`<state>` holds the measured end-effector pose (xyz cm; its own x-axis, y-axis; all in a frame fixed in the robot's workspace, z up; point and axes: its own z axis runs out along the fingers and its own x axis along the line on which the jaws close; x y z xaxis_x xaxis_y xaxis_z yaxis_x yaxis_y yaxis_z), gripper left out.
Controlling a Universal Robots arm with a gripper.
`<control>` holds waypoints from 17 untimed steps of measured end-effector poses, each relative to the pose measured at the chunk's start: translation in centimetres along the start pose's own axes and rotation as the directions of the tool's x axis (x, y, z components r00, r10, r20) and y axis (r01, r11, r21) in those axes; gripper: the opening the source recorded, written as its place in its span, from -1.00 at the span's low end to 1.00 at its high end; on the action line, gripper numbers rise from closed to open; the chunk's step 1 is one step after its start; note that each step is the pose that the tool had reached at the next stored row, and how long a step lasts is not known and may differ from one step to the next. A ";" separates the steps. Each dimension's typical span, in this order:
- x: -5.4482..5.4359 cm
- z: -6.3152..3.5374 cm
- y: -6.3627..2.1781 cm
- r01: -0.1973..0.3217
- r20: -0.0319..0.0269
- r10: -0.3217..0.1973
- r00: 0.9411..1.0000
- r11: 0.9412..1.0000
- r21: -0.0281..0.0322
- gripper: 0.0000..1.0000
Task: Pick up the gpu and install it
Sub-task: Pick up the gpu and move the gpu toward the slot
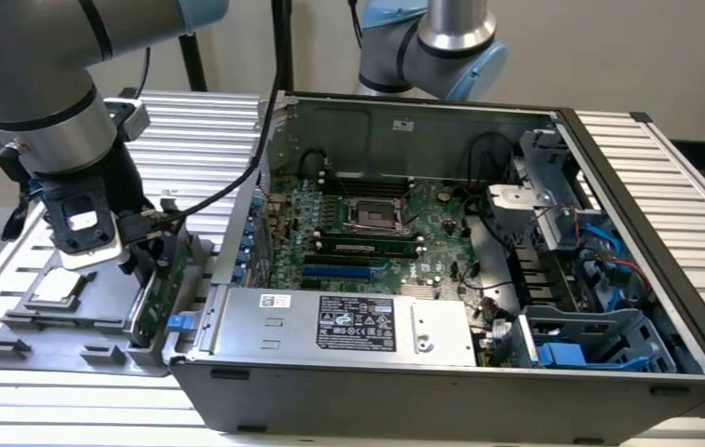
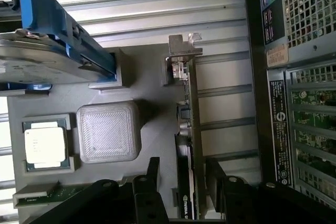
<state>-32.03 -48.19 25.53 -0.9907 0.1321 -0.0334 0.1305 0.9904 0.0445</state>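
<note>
Though part open and empty, hand (image 2: 184,166) vertical, astride the gpu (image 2: 190,108) (on edge in gray tray (image 2: 152,93)).

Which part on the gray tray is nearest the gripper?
The gpu, the thin card on edge inside the open gripper; CPU chip and hard drive sit apart.
</note>
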 end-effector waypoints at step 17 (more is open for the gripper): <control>0.0 1.46 0.08 0.000 0.001 0.000 1.000 1.000 0.010 -0.04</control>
<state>-31.98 -48.06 24.07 -0.9906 0.1320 -0.0345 0.1308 0.9908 0.0350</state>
